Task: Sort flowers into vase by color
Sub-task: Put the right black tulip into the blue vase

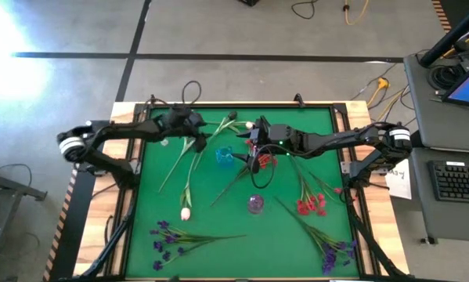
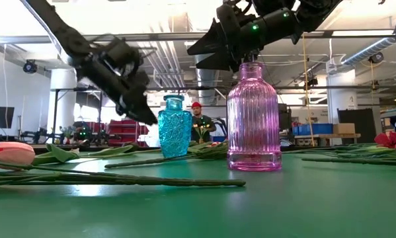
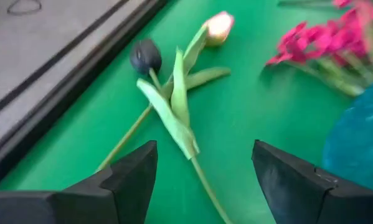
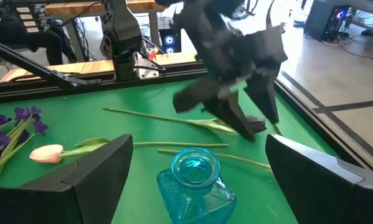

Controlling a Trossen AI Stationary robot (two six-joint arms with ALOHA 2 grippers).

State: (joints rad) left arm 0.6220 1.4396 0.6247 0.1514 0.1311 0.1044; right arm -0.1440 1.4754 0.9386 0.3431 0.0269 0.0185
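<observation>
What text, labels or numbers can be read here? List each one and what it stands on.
None can be read.
White paper sheet by the right arm's base: dark marks, too small to read.
Keyboard at the side desk: key legends too small.
Blue vase and pink vase: moulded patterns only, no lettering.

The left arm reaches in from the left side of the surface point(image 1: 312, 235), bent at the elbow, its wrist over the far-left part. The left end effector point(image 1: 199, 141) tilts downward near the surface, its two fingers point(image 3: 133, 177) spread with a clear gap between them and nothing held. The right arm stretches in from the right side, nearly straight, toward the middle. The right end effector point(image 1: 252, 150) hangs above the surface, fingers point(image 4: 96, 168) wide apart and empty.
</observation>
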